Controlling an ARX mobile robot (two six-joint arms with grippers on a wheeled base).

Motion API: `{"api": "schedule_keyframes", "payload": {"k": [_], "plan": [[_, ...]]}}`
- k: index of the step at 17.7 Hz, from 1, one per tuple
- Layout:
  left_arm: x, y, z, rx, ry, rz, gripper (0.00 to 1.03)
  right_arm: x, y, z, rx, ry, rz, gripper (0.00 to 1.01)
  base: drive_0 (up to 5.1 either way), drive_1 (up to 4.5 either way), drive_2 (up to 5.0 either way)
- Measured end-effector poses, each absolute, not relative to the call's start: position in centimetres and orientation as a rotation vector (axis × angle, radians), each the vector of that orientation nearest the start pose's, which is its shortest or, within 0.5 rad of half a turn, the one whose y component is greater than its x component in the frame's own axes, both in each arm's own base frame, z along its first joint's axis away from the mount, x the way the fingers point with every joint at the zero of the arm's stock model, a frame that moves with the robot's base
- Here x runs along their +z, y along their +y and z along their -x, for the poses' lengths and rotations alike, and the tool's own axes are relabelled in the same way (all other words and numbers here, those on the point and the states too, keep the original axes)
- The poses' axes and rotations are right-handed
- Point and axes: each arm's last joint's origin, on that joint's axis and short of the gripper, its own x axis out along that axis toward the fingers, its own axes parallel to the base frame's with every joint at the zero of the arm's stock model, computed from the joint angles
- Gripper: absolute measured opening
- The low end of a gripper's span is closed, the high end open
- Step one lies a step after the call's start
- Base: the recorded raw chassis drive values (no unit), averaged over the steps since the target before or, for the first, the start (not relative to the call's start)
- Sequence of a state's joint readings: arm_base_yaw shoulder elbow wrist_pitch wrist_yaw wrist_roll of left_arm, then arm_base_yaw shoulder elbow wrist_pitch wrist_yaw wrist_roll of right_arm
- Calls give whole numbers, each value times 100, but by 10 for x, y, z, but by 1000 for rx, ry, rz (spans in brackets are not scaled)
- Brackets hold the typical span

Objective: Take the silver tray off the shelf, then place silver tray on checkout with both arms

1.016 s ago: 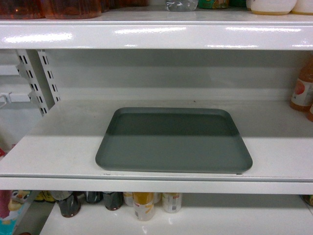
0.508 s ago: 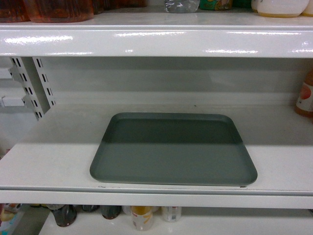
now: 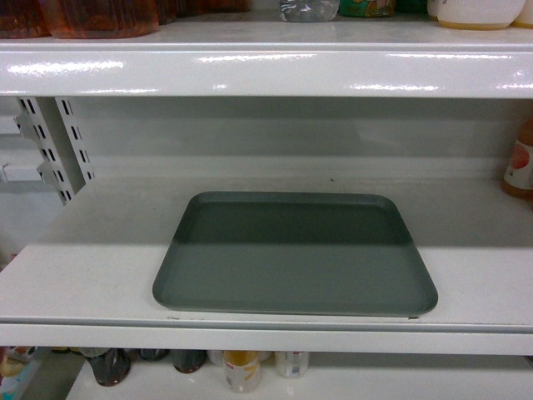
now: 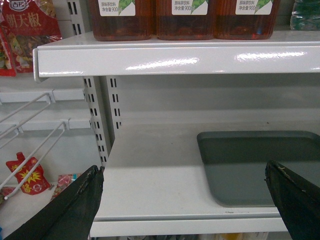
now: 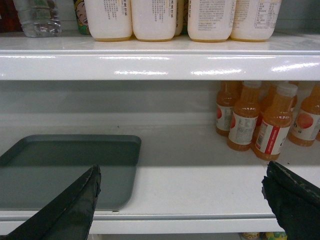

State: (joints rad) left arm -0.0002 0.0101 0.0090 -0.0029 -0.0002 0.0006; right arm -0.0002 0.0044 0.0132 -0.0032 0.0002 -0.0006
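currently silver tray (image 3: 295, 254) lies flat on shelf (image 3: 83, 275), long axis crosswise, between left gripper (image 4: 185, 200) and right gripper (image 5: 180, 200); both spread wide, empty.

Upper board, above the left hand (image 4: 185, 200): three amber tea bottles (image 4: 182, 19) with white-green labels. Left of that hand: red snack packets (image 4: 26, 31), white wire hooks (image 4: 35, 135). Above the right hand (image 5: 180, 197): cream-white bottles (image 5: 182, 19), one clear water bottle (image 5: 37, 17). Beyond and right of it: orange juice bottles (image 5: 267, 122), upright, clustered.
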Motion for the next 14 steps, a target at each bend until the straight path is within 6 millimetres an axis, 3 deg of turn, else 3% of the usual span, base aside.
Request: {"api": "schedule_keyframes", "payload": {"k": [2, 4, 7, 10, 14], "plan": [[164, 0, -98, 5, 30, -4, 98, 166, 0, -97, 0, 14, -3, 98, 0, 0, 0], [167, -3, -105, 21, 295, -47, 98, 161, 2, -106, 25, 260, -112, 98, 0, 0, 0], [170, -6, -120, -5, 321, -58, 98, 158, 3, -117, 72, 294, -149, 98, 0, 0, 0], [171, -11, -145, -44, 333, -56, 98, 156, 2, -133, 111, 288, -155, 98, 0, 0, 0], [151, -24, -190, -130, 376, -22, 98, 137, 4, -174, 159, 326, -115, 98, 0, 0, 0]]}}
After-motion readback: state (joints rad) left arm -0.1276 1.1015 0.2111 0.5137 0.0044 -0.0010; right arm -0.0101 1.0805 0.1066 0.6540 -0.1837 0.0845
